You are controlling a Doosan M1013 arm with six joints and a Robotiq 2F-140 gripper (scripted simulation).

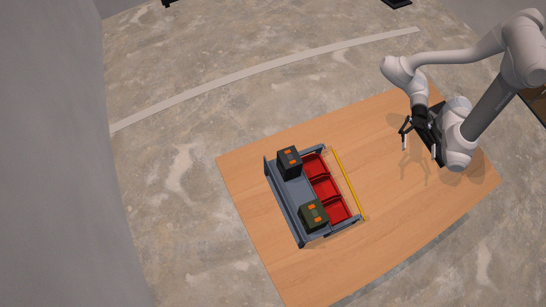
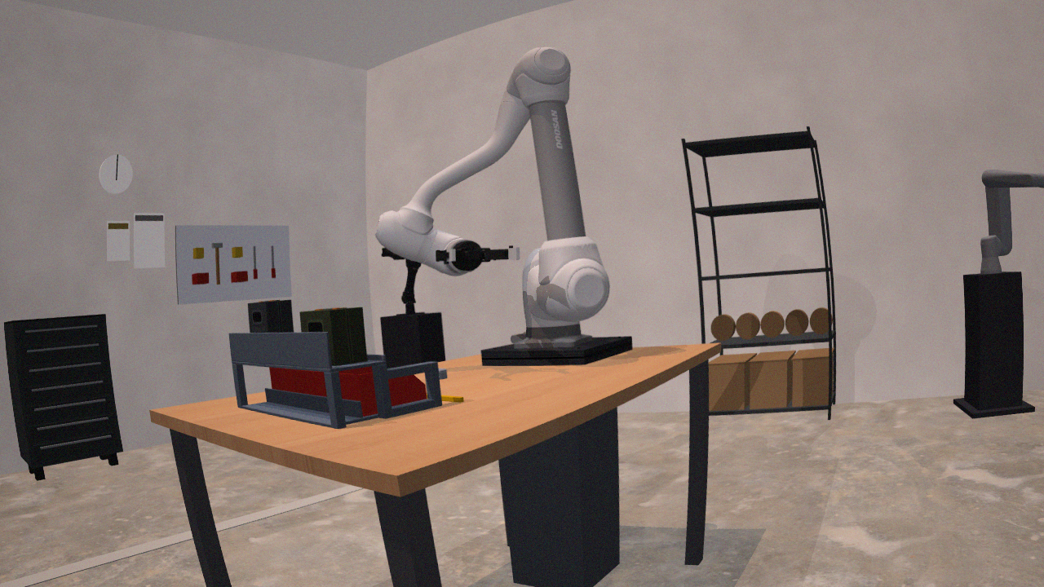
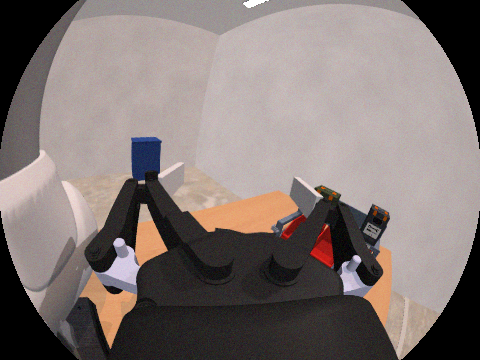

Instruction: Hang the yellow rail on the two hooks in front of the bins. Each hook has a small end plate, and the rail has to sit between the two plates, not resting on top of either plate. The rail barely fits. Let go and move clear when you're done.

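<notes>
The yellow rail [image 1: 348, 184] lies flat on the wooden table, just in front of the three red bins [image 1: 325, 187] in the grey rack [image 1: 301, 194]. Only its end shows in the exterior view [image 2: 453, 398]. The two grey hooks stick out at the rack's front corners, one at the far end [image 1: 323, 146] and one at the near end [image 1: 358, 217]. My gripper [image 1: 418, 144] is open and empty. It hangs high above the table close to the arm's base, far from the rail, and it also shows in the exterior view [image 2: 503, 253] and the wrist view [image 3: 240, 190].
A black box [image 1: 289, 162] and a green box [image 1: 312, 215] stand on the rack's shelf behind the bins. The arm's black base plate [image 2: 556, 350] sits at the table's far end. A metal shelf unit [image 2: 763, 273] stands beyond the table.
</notes>
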